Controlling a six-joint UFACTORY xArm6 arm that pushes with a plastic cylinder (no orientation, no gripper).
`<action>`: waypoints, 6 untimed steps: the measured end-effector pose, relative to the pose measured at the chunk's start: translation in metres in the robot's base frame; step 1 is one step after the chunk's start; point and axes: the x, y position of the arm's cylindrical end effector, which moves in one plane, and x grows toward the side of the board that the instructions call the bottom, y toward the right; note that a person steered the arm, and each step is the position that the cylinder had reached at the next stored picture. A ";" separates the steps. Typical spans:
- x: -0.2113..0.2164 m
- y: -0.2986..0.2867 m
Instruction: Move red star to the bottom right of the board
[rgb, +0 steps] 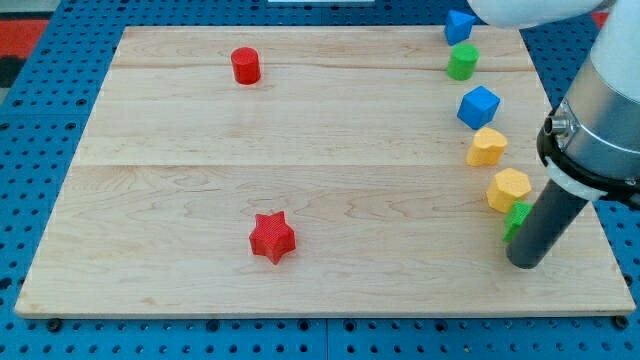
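Note:
The red star (272, 237) lies on the wooden board (300, 130) at the lower middle-left. My tip (526, 263) rests on the board near the bottom right corner, far to the right of the red star. It stands just in front of a green block (516, 217) that it partly hides.
A red cylinder (245, 66) stands at the upper left. Down the right side run a blue block (459, 25), a green cylinder (462, 61), a blue cube (478, 106), a yellow heart-like block (487, 146) and a yellow hexagon (508, 189).

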 end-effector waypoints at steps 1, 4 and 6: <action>0.007 -0.002; 0.049 -0.165; -0.006 -0.371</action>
